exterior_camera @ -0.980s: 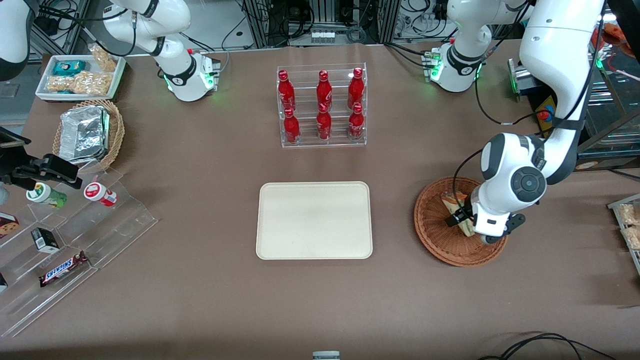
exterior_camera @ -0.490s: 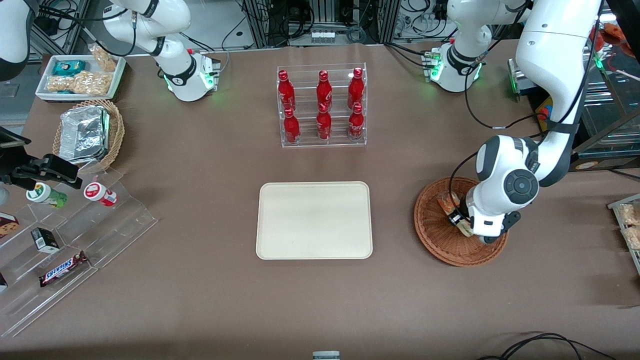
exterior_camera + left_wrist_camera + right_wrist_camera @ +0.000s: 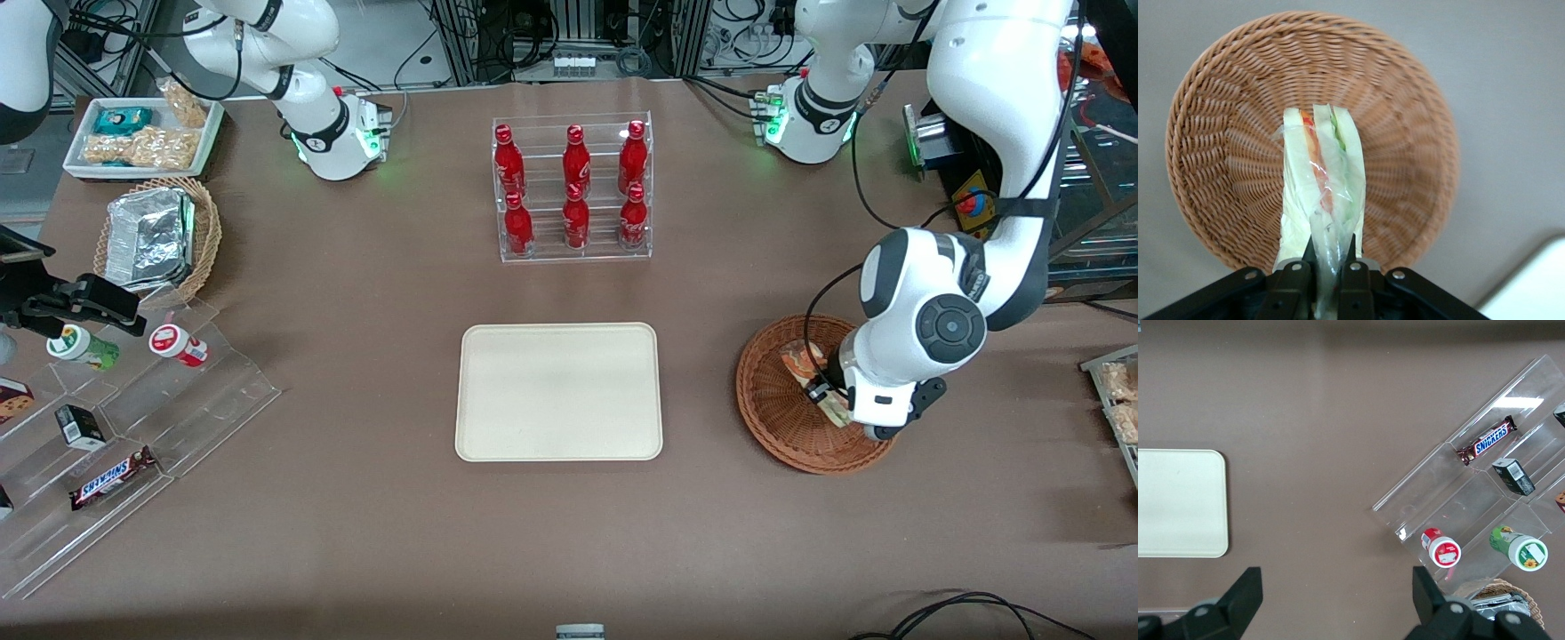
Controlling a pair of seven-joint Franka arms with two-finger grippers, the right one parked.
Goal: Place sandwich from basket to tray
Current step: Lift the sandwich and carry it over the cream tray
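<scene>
The sandwich [image 3: 1321, 180], a clear-wrapped wedge with red and green filling, hangs over the reddish-brown wicker basket [image 3: 1225, 133]. My left gripper [image 3: 1330, 248] is shut on the wrap at one end of the sandwich. In the front view the arm's wrist covers most of the gripper [image 3: 831, 400]. Part of the sandwich [image 3: 805, 364] shows beside the wrist, above the basket [image 3: 773, 418]. The cream tray [image 3: 558, 391] lies flat at the table's middle, a short gap away from the basket toward the parked arm's end. It has nothing on it.
A clear rack of red bottles [image 3: 573, 187] stands farther from the front camera than the tray. At the parked arm's end are a tan basket with foil containers [image 3: 158, 238], a white snack tray [image 3: 142, 135] and a stepped acrylic display [image 3: 116, 427].
The wrist swung a little toward the tray, then back toward the working arm's end and higher. The gripper has closed on the sandwich and lifted it over the basket.
</scene>
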